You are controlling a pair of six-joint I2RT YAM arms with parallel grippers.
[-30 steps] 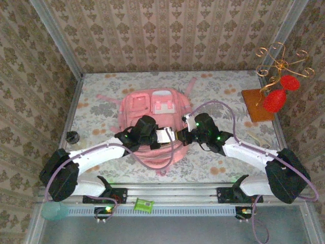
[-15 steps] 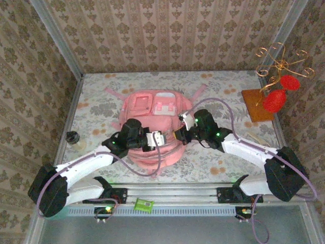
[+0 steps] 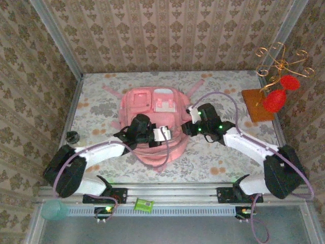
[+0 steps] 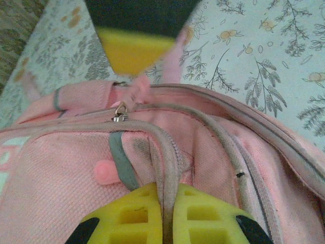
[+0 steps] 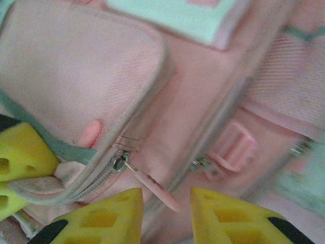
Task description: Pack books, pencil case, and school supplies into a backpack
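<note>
Two wrist views: left jaws pinch the backpack (image 4: 56, 168) seam, right jaws spread.

Seen from above, the left arm lies across the near half of the backpack (image 3: 152, 101), hiding its lower pockets and the fingertips of the left gripper (image 3: 161, 133). At the left wrist, the yellow pads (image 4: 142, 213) run off the bottom edge with a zip seam pinched between them. A yellow shape (image 4: 133, 48) above them is out of focus. At the right wrist, the right gripper (image 5: 166, 198) is cropped below and the bag's right side is smeared. The pink zip pull (image 5: 152, 185) lies between its parted fingers, contact unclear. A small dark object (image 3: 72, 136) on the table (image 3: 223, 91) is too small to name.
</note>
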